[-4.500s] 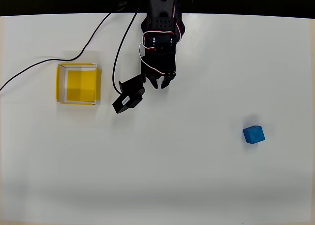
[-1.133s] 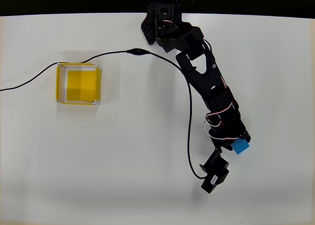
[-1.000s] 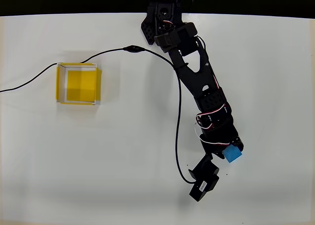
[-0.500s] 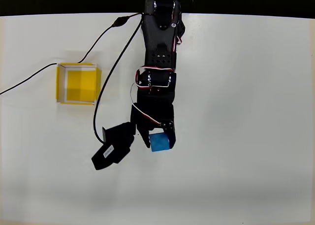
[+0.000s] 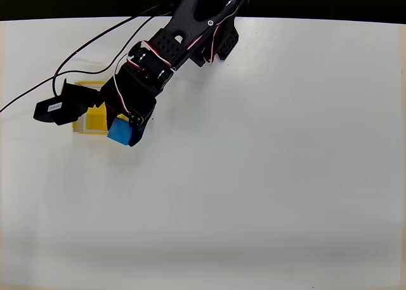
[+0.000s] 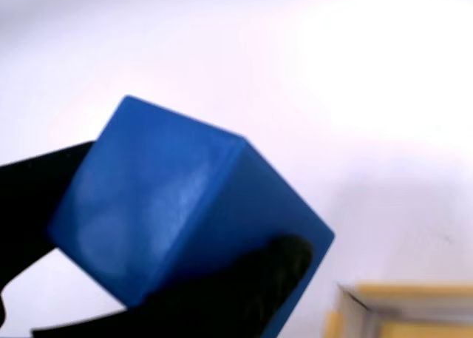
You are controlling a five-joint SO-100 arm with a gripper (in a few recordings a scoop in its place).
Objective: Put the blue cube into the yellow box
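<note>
Overhead view: black gripper (image 5: pixel 122 126) is clamped on the cube (image 5: pixel 118 132), a matte bright-blue solid with sharp edges, held at the lower right corner of the box (image 5: pixel 90 122). The box is square and shallow with a yellow floor and pale rims, partly hidden by the arm. The desk (image 5: pixel 266 163) is plain, smooth white. Wrist view: cube (image 6: pixel 185 212) is tilted between dark fingers (image 6: pixel 244 293), with a faint sheen on one face; a box corner (image 6: pixel 399 308) shows at lower right.
</note>
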